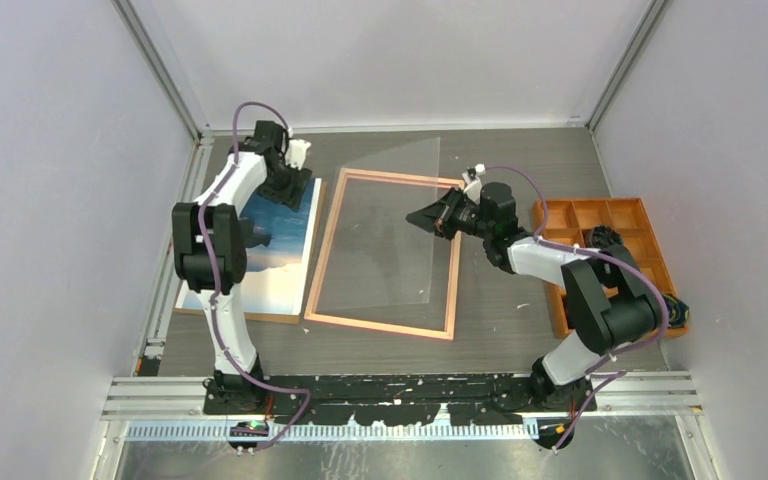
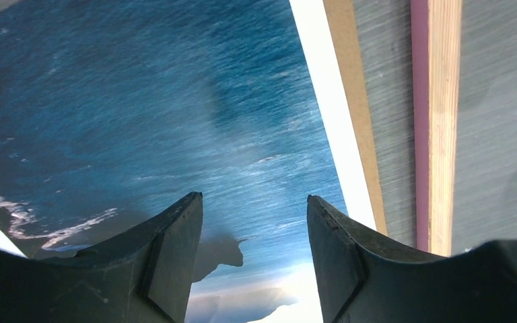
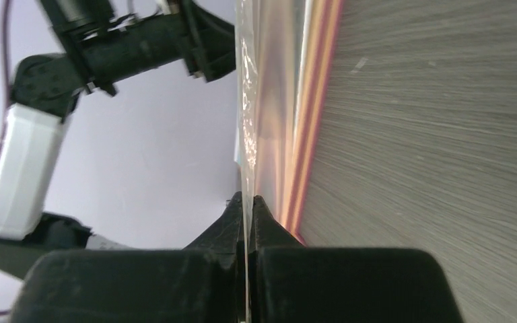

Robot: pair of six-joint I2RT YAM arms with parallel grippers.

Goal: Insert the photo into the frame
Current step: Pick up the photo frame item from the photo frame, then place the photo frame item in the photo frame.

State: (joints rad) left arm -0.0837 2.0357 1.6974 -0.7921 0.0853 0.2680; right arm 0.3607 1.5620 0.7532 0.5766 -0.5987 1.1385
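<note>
Two states: left gripper [image 2: 254, 202] released, above blue seacoast paper photo [image 2: 141, 101]. Right gripper [image 3: 248, 202] clamps clear pane [image 1: 380, 240], seemingly tilted above pink-tan rectangular frame [image 1: 380, 327], centre.

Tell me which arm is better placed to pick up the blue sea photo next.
Left. The left gripper hangs open directly over the blue sea-coast paper photo; the right gripper is shut on the clear pane over the thin pink-and-tan frame.

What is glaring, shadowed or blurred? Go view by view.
Top external: even light; the clear pane shows only as a pale sheen. Left wrist: the left gripper casts shadows on the photo. Right wrist: glare speckles the pane's edge in the right gripper.
</note>
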